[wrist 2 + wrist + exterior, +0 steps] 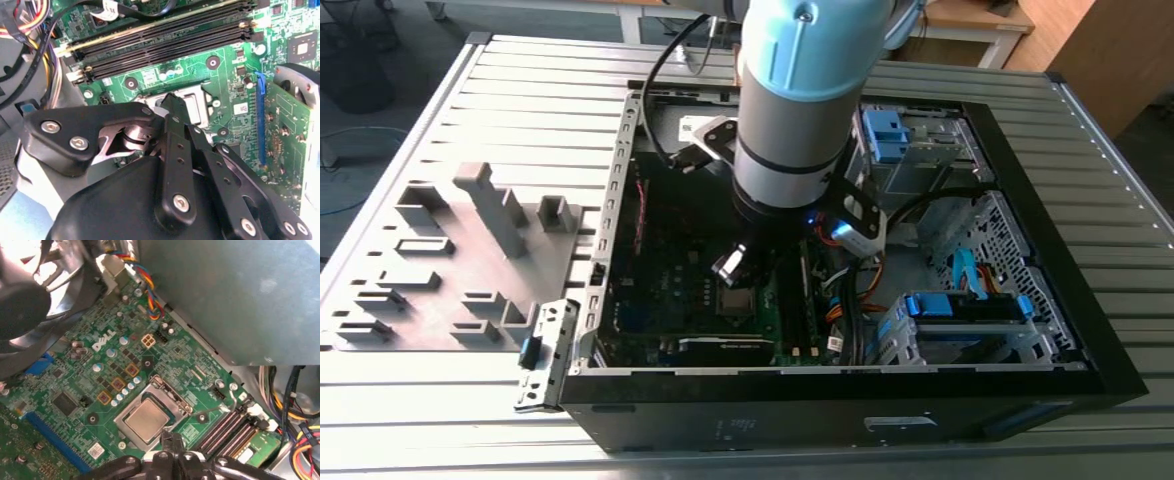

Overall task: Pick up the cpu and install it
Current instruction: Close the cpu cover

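Silver-grey, metal-topped square cpu (147,419) lies flat in its steel-framed socket (170,396), just beside the black pincer (172,438), fingers pinched together on nothing at the frame's edge.

An open computer case (827,405) lies on a slatted metal table (534,90). Inside are a green motherboard (75,385), black memory slots (165,42), blue drive brackets (967,305) and coloured cables (146,287). A grey moulded tray (440,260) lies beside the case, on the exterior view's left.
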Available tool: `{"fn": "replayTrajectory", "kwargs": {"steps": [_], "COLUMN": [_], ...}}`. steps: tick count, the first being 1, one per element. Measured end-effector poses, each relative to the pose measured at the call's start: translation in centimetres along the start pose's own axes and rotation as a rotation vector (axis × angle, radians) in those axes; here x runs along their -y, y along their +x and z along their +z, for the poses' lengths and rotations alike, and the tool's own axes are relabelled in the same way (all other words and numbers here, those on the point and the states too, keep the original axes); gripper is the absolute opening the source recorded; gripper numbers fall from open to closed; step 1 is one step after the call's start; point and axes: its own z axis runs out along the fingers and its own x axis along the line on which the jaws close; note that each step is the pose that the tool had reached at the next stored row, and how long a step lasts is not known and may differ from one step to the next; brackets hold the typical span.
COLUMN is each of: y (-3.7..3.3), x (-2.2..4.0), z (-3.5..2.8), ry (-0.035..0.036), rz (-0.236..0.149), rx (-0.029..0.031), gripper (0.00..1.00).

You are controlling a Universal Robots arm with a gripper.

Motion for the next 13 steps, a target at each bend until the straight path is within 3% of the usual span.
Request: {"fn": "replayTrajectory", "kwargs": {"steps": [5, 13], "y": [0.12, 0.14], "x": [-0.06, -0.07], "z": [0.23, 0.24], "ry": [-0.0021, -0.0023], "rz": [-0.055, -0.059], "rx": [-0.0022, -0.0022], "gripper": [0.11, 0.11]}}
